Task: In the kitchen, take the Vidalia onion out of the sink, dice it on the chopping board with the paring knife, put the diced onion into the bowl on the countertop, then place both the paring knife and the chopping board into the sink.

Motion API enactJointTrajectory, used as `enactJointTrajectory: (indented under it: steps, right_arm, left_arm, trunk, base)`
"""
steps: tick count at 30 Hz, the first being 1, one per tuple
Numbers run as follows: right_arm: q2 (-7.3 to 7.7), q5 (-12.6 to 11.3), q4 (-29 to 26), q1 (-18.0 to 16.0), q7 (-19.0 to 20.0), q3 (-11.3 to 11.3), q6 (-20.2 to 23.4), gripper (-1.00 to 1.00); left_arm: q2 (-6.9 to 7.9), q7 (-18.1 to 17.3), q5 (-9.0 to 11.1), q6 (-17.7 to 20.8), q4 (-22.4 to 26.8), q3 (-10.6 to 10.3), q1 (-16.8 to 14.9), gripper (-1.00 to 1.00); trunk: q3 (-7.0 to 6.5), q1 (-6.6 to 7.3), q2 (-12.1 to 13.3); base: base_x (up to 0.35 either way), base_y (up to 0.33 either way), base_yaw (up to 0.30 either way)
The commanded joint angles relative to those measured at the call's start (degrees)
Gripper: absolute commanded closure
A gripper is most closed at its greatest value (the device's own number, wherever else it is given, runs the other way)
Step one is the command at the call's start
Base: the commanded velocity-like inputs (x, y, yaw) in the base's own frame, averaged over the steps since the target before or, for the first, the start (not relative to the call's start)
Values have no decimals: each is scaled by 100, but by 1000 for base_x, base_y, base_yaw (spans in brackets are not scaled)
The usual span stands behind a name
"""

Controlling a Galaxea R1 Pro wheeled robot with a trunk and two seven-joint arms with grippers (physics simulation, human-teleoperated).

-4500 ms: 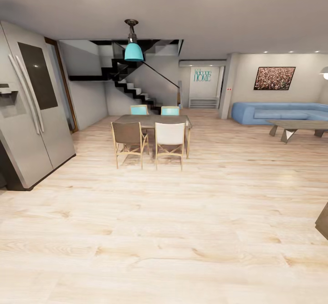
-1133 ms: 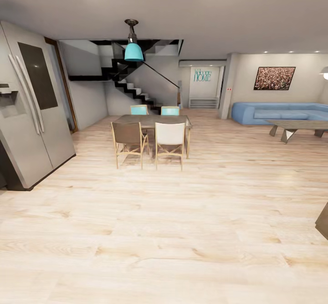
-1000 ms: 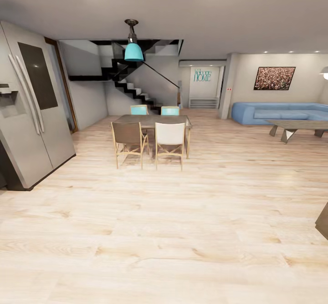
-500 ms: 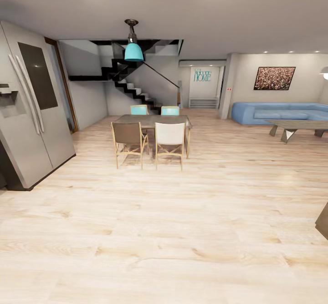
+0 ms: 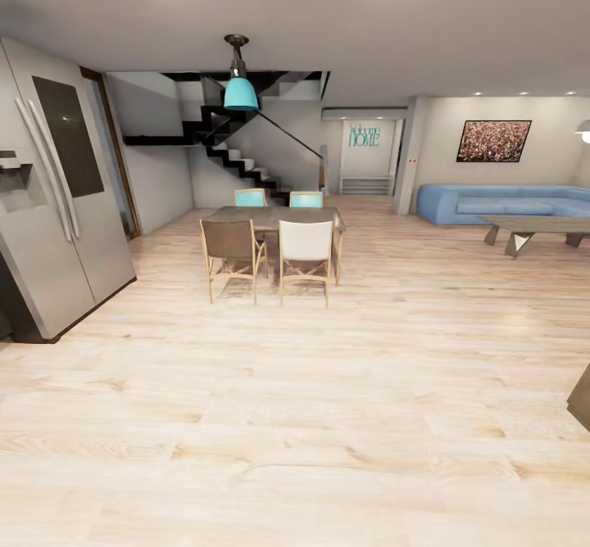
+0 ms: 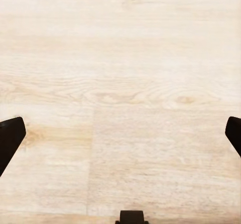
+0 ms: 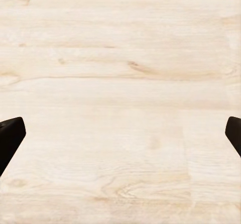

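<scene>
The onion, sink, chopping board, paring knife, bowl and countertop are out of view. My left gripper (image 6: 120, 133) is open, its two dark fingertips far apart over pale wooden floor (image 6: 120, 73), nothing between them. My right gripper (image 7: 120, 133) is open in the same way above the same floor (image 7: 120, 83).
A steel fridge (image 5: 49, 203) stands at the left. A dining table (image 5: 274, 218) with several chairs sits ahead under a teal lamp (image 5: 240, 92). Stairs (image 5: 238, 158) rise behind it. A blue sofa (image 5: 500, 201) and low table (image 5: 533, 228) are at the right. Wide wooden floor (image 5: 295, 416) lies ahead.
</scene>
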State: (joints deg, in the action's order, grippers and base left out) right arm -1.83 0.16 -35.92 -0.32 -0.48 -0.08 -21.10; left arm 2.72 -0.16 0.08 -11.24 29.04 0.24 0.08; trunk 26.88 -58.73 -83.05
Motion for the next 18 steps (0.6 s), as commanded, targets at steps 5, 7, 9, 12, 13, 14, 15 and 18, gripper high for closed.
enactJointTrajectory:
  steps: [5, 7, 9, 12, 13, 14, 15, 18]
  right_arm:
    - [5, 2, 20, -3, -5, -1, -17, -100]
    - [6, 2, 24, -3, -5, 2, -17, -100]
    - [7, 2, 28, -3, -5, 4, -17, -100]
    - [7, 2, 32, -3, -5, 0, -17, -100]
    - [6, 2, 32, -3, -5, 2, -17, -100]
    - [6, 2, 32, -3, -5, 1, -17, -100]
    - [3, 2, 32, -3, -5, 4, -17, -100]
    - [0, 2, 32, -3, -5, 2, -17, -100]
  left_arm:
    - [0, -2, 3, -10, -12, 2, 1, -100]
    - [-3, -2, 1, -10, -36, 2, 1, -100]
    - [-6, -2, 1, -10, -42, 2, 1, -100]
    - [-8, -2, 1, -10, -47, 2, 1, -100]
    - [-8, -2, 1, -10, -47, 2, 1, -100]
    - [-8, -2, 1, -10, -47, 2, 1, -100]
    - [-8, -2, 1, -10, -47, 2, 1, -100]
    - [-9, -2, 1, -10, -48, 2, 1, -100]
  trunk:
    - [5, 0, -3]
    - [5, 0, -3]
    - [5, 0, -3]
    - [5, 0, -3]
    - [5, 0, -3]
    - [5, 0, -3]
    - [5, 0, -3]
    - [5, 0, -3]
  base:
    - [0, 0, 0]
    - [0, 0, 0]
    - [0, 0, 0]
    - [0, 0, 0]
    - [0, 0, 0]
    - [0, 0, 0]
    - [0, 0, 0]
    - [0, 0, 0]
